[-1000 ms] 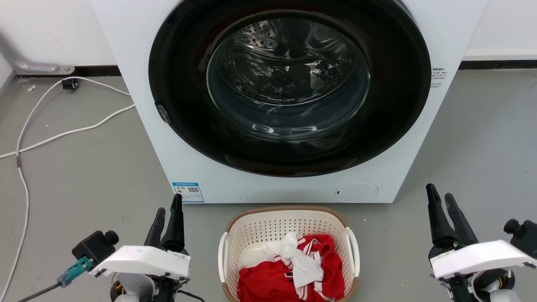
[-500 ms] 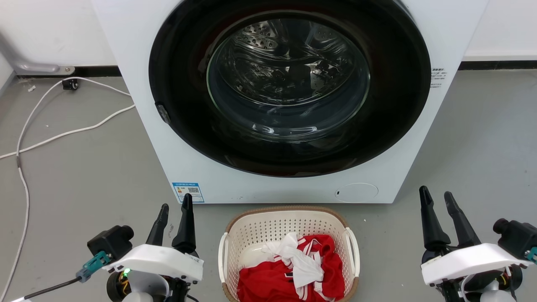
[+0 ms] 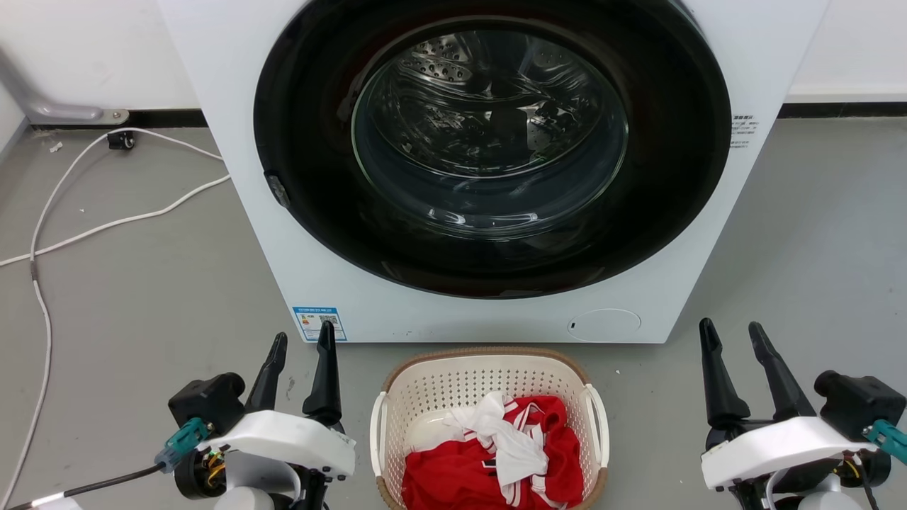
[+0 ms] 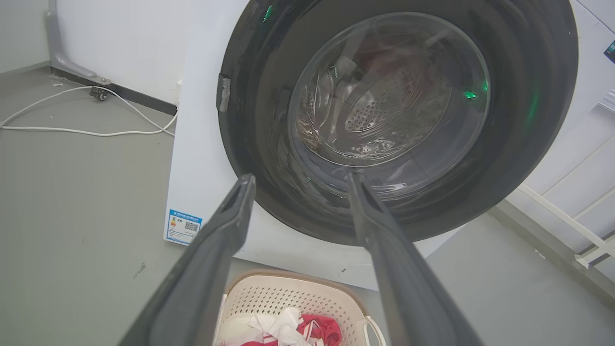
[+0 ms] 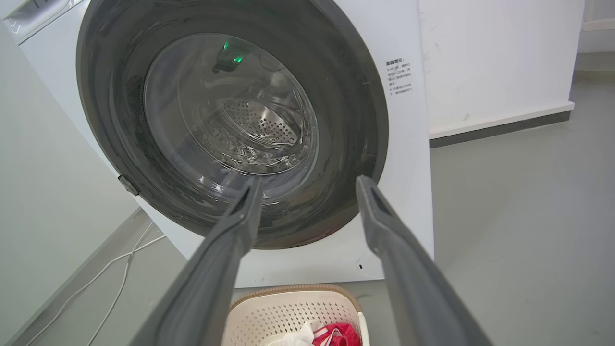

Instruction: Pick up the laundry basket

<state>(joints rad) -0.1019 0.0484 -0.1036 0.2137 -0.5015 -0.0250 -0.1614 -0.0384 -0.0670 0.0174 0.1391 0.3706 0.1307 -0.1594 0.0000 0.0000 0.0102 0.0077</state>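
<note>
A cream-white perforated plastic laundry basket [image 3: 460, 386] with a brown woven-look rim holds red clothes with white trim [image 3: 439, 474]. The boxy white washing machine [image 3: 227, 106] has a black door ring, and the smooth floor [image 3: 142, 297] is grey.

My left gripper [image 3: 303, 334], two long dark fingers spread apart, tips pointing up, white wrist cover [image 3: 283, 440] just behind the fingers, my right gripper [image 3: 730, 327] the same, fingers parted, tips up.

The laundry basket [image 3: 460, 382] is cropped at its near end, the washing machine [image 3: 439, 319] above.
</note>
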